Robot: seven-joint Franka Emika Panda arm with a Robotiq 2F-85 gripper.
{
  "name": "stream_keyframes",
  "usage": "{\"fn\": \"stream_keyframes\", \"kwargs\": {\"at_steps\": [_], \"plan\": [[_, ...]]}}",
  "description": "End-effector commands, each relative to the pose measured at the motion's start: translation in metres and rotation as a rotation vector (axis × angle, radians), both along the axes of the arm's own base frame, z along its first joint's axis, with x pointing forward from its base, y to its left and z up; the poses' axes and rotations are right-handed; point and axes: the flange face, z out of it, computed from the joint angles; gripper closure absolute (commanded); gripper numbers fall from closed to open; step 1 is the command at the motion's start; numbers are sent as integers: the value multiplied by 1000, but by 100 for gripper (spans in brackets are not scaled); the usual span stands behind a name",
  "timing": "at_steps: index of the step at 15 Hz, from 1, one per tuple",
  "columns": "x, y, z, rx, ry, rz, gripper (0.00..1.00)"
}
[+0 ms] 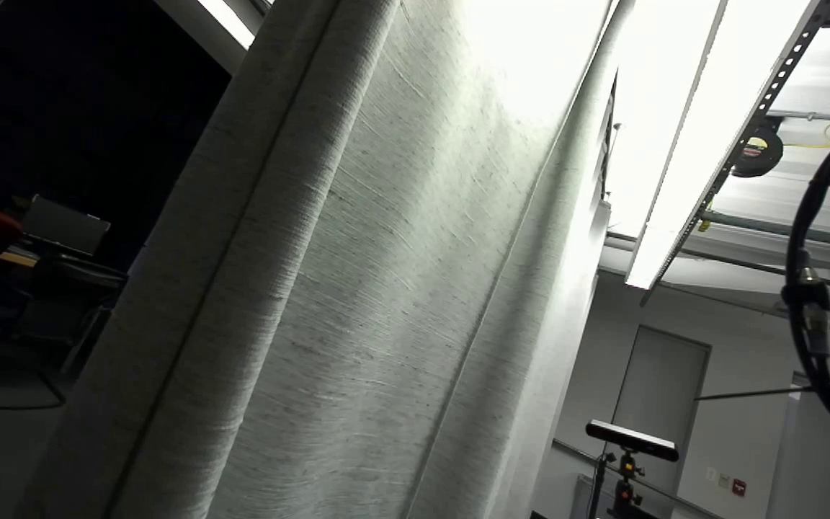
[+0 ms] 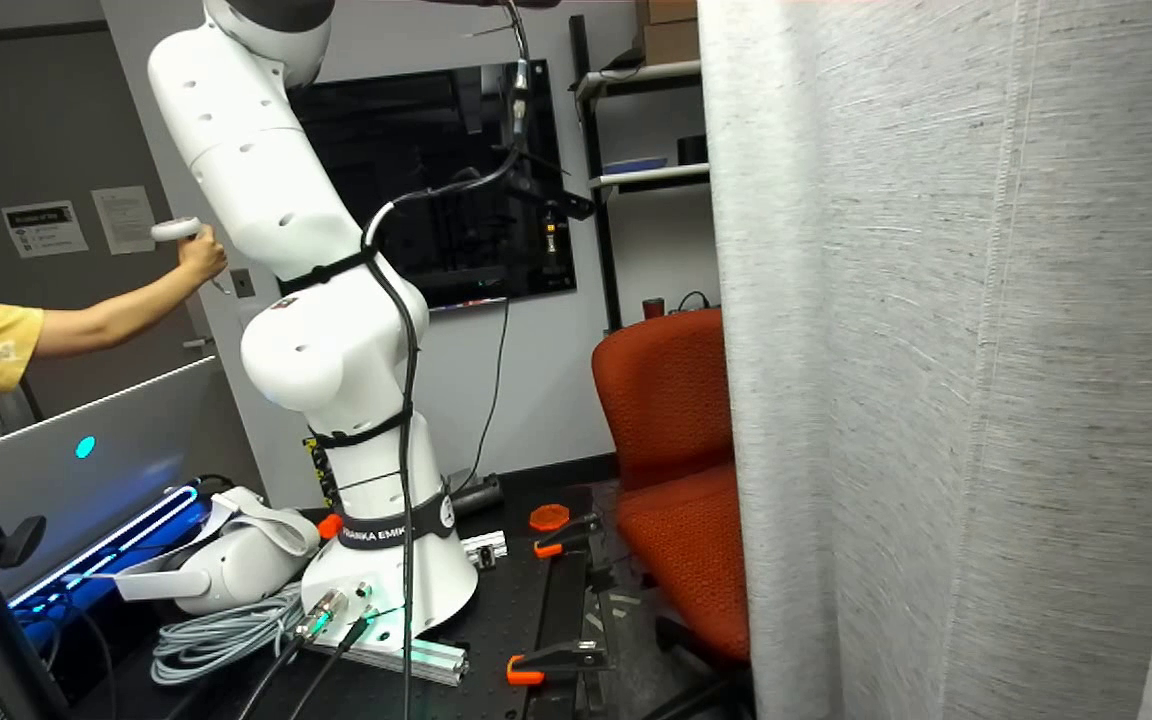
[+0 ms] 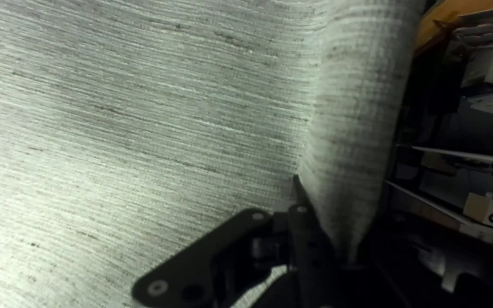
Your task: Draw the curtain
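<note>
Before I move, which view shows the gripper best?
Wrist view: the gripper is close up, dark against the pale curtain. I can't spot it in either exterior view; in an exterior view the arm runs out the top.

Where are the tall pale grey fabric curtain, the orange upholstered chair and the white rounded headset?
Tall pale grey fabric curtain (image 3: 178, 124): wrist view, on the broad panel beside the fold.
Orange upholstered chair (image 2: 688, 525): in an exterior view, on the seat.
White rounded headset (image 2: 248, 568): in an exterior view, on the main body.

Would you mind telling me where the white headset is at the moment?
In an exterior view, the headset lies at lower left, between the laptop and the arm's base, just behind the coiled grey cable.
</note>
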Motion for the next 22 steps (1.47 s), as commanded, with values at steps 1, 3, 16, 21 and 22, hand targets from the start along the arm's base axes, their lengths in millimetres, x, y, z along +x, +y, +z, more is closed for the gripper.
{"fn": "stream_keyframes", "kwargs": {"at_steps": [1,3,16,21,22], "plan": [[-7,51,-53,4,130,76,99],[-14,57,-51,8,125,97,99],[-71,102,-53,45,121,228,99],[-96,112,-54,39,120,257,99],[-102,119,-60,46,129,274,99]]}}
